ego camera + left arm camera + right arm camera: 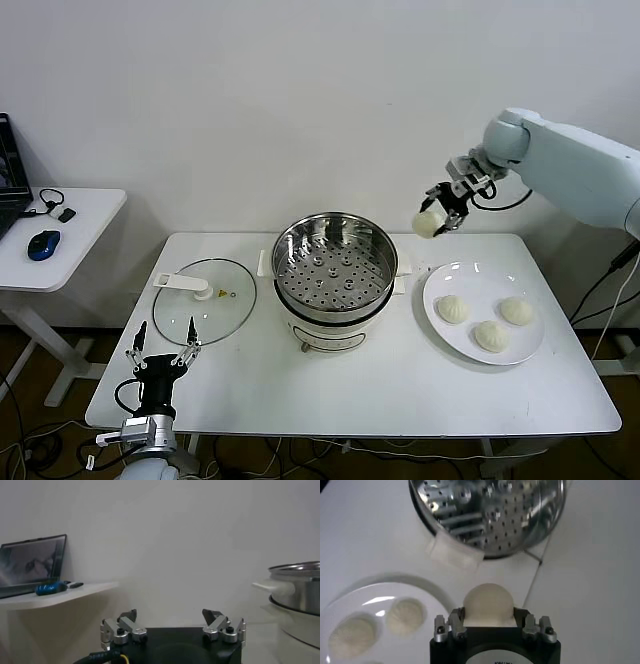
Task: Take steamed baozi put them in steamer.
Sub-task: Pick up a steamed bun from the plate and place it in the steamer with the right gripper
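Left tool (162, 352) idle; right tool (440, 213) holds baozi (428, 224) aloft.

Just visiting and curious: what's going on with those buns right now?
Right gripper holds one baozi in the air, right of the steamer. Three baozi on the plate. Left gripper idle, fingers open. Steamer open, nothing blocking.

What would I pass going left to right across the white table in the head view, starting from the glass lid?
Glass lid → steamer → the baozi held up in the right gripper → white plate with three baozi.
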